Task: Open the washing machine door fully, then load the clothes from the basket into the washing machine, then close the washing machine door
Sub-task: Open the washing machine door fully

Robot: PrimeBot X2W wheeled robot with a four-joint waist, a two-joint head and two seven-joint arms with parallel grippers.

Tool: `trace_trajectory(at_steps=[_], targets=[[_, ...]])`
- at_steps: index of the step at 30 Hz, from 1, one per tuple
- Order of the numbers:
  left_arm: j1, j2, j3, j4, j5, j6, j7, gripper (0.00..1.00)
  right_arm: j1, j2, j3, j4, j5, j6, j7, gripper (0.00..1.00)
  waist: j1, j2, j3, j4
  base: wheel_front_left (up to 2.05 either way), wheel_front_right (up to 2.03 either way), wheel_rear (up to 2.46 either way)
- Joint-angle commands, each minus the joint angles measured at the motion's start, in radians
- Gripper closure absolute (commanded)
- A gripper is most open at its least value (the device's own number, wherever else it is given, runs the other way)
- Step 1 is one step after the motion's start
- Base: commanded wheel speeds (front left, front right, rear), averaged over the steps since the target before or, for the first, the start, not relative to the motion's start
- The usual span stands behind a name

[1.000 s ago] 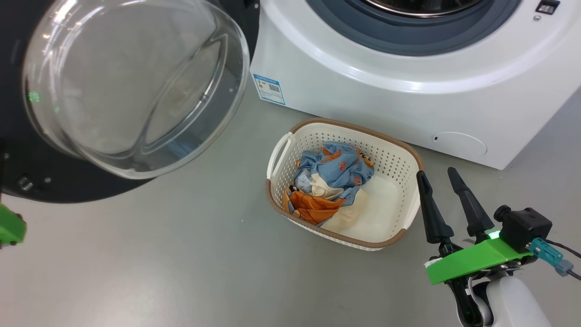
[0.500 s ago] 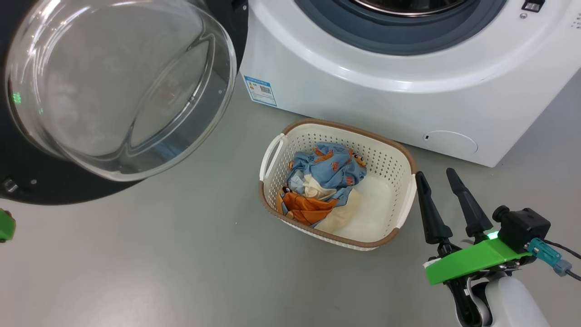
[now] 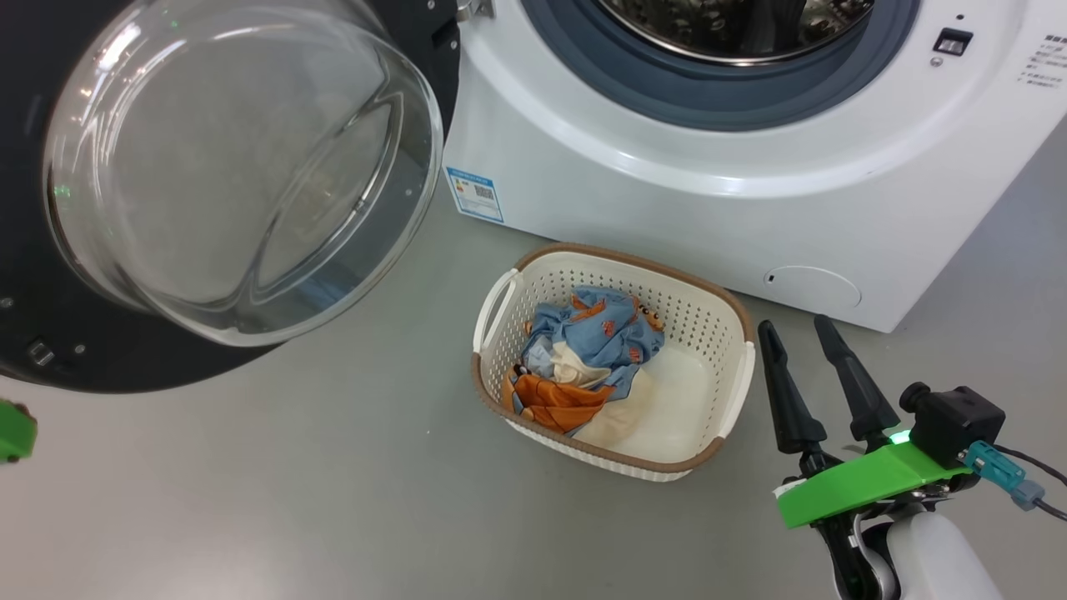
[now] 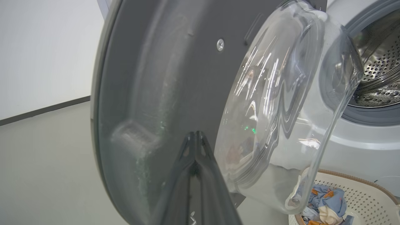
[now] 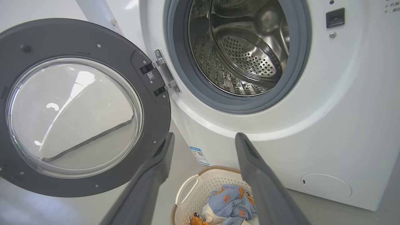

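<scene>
Door: the washing machine door (image 3: 242,167) hangs swung wide on its hinge (image 5: 162,76), and I'd call that fully open. The drum (image 5: 243,47) mouth is clear for loading.
Left end effector: the left end effector (image 4: 196,134) has its fingers pinched together with nothing between them, aimed at the door's inner face. I cannot tell if they touch it. A closed tip suits nudging a panel.
Basket: the basket (image 3: 633,260) sits on the floor (image 3: 292,483) near the foot of the washing machine (image 3: 667,217), under the drum mouth. That makes a short lift.
Clothes: the clothes (image 3: 588,358) are bunched in the basket's left half, blue print on top and orange and cream beneath.
Right end effector: the right end effector (image 3: 792,325) has its fingers spread wide and is empty, ready for a pick by the look of it.
Clothes versus right end effector: the heap lies to its left, and the basket's right handle is just beside the nearer finger. In the wrist view the heap sits low between the fingers, which point over it at the machine. It likely needs to tip down and shift left.
</scene>
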Motion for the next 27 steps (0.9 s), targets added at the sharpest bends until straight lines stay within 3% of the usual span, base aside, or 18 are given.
trace_trajectory(at_steps=[1,2,3,15,27], targets=[[0.001,0.061,0.063,-0.023,0.012,0.005,-0.012,0.61,0.013,0.011,0.034,-0.021,0.008,0.003,-0.012,0.00,0.0000,0.0000,-0.012,-0.007,0.00,0.00,0.00],[0.016,0.058,0.083,-0.037,0.019,0.005,-0.012,0.25,0.015,0.010,0.036,-0.021,0.011,0.003,-0.012,0.00,0.0000,0.0000,-0.017,-0.011,0.00,0.00,0.00],[0.033,0.053,0.104,-0.054,0.025,0.005,-0.012,0.00,0.017,0.008,0.039,-0.020,0.014,0.003,-0.012,0.00,0.0000,0.0000,-0.022,-0.014,0.00,0.00,0.00],[0.250,-0.022,0.300,-0.272,0.112,0.029,-0.012,0.00,0.048,-0.012,0.065,-0.023,0.030,0.003,-0.012,0.00,0.0000,0.0000,-0.073,-0.091,0.00,0.00,0.00],[0.458,-0.119,0.431,-0.531,0.185,0.090,-0.012,0.00,0.072,-0.050,0.081,-0.059,0.015,0.003,-0.012,0.00,0.0000,0.0000,-0.116,-0.241,0.00,0.00,0.00]])
